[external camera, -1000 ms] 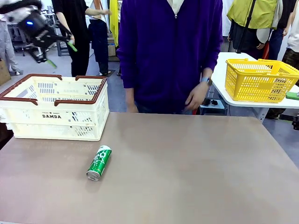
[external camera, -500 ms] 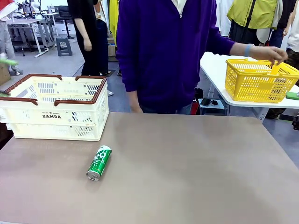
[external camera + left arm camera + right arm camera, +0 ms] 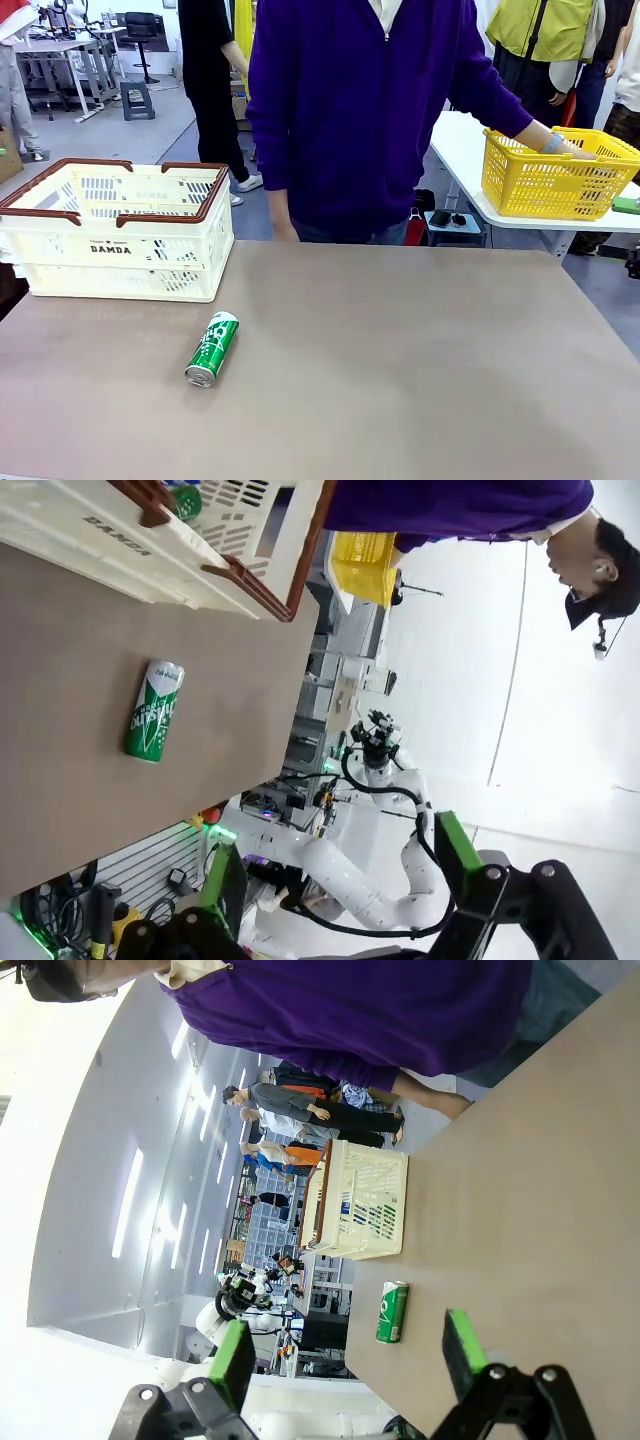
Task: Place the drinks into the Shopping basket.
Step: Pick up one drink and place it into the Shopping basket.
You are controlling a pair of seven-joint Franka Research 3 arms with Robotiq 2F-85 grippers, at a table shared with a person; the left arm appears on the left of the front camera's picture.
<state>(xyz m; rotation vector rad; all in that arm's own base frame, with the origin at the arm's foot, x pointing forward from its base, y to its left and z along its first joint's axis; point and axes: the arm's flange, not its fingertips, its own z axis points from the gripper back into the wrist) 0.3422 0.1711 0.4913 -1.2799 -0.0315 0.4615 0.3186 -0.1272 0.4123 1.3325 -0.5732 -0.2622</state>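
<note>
A green can [image 3: 212,348] with white lettering lies on its side on the brown table, in front of the Shopping basket [image 3: 120,230], a cream crate with a brown rim at the table's left rear. The left wrist view looks from a distance at the can [image 3: 153,711] and the basket [image 3: 230,545]; something green [image 3: 185,500] shows inside the basket. My left gripper [image 3: 340,875] is open and holds nothing. My right gripper [image 3: 347,1355] is open too, far back from the can [image 3: 392,1312] and the basket [image 3: 360,1200].
A person in a purple top [image 3: 360,110] stands at the far edge, one hand in a yellow mesh basket [image 3: 555,172] on a white side table at right. The brown table [image 3: 420,360] is bare to the right of the can.
My left gripper, above the basket's left end a second ago, has left the front view to the left. The person's hand moved from their side into the yellow basket.
</note>
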